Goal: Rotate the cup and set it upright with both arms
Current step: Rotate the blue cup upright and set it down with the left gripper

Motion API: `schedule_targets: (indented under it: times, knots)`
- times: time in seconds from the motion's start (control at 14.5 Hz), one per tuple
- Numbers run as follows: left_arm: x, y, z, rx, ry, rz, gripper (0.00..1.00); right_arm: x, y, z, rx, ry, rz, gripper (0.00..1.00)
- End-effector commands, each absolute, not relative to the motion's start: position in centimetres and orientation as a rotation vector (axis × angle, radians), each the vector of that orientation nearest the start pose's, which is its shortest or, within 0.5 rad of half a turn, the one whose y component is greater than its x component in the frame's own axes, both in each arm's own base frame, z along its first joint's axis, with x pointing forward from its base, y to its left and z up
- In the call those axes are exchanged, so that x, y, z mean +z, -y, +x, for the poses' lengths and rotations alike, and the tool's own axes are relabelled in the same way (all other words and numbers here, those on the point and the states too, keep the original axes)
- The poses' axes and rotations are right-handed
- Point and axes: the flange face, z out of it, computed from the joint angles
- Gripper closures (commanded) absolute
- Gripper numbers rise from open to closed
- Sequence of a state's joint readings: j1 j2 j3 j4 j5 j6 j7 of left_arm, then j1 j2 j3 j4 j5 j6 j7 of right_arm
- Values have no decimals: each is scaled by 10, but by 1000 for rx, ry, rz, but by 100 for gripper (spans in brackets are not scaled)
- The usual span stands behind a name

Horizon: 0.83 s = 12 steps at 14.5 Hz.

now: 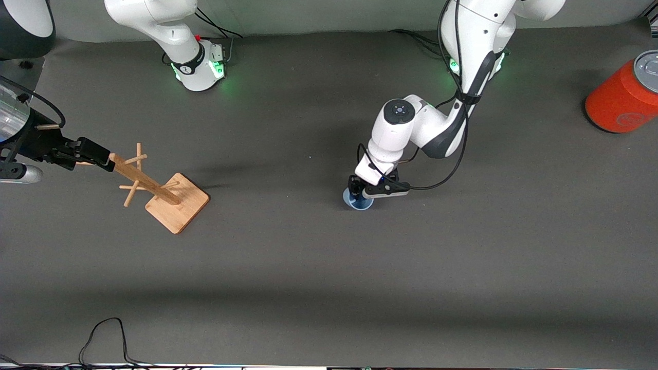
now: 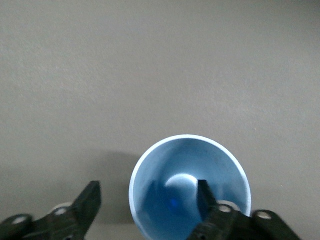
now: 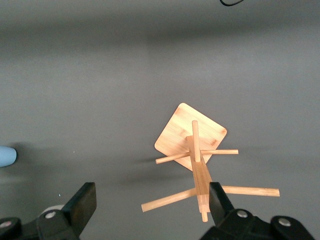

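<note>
Cup upright on table, light thin plastic, likely slick; left gripper released, fingers straddling rim wall; right gripper open, waiting over wooden mug tree.

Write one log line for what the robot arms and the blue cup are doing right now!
cup: upright on table, mouth up | left tool: open, one finger inside cup, one outside | right tool: open, over wooden mug tree, waiting

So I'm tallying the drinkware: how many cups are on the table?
1. The cup stands upright mid-table, mouth up, under the open left gripper, one finger inside its rim, nearer the front camera than the left arm's base.
</note>
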State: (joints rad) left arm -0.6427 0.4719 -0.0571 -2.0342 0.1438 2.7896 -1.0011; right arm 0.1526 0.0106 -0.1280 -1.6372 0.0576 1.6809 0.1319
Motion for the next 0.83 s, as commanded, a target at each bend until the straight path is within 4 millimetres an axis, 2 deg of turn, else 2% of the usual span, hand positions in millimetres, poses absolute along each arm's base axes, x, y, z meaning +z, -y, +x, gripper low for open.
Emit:
schedule_targets:
  times: [0.0,0.28,0.41,0.62,0.76]
  knots:
    - [249,415,454,-375,337,-3287,0,594,-19,568,-64,-157,-3074,0]
    - [251,416,451,-367,330,-3282,0,595,-19,566,-71,-157,-3073,0]
    - [262,413,456,-360,340,-3266,0,597,-18,569,-109,-153,-3071,0]
    - [289,416,469,-351,358,-3238,0,598,-18,570,-116,-151,-3070,0]
    - [313,408,483,-385,391,-3240,0,599,-19,570,-121,-155,-3070,0]
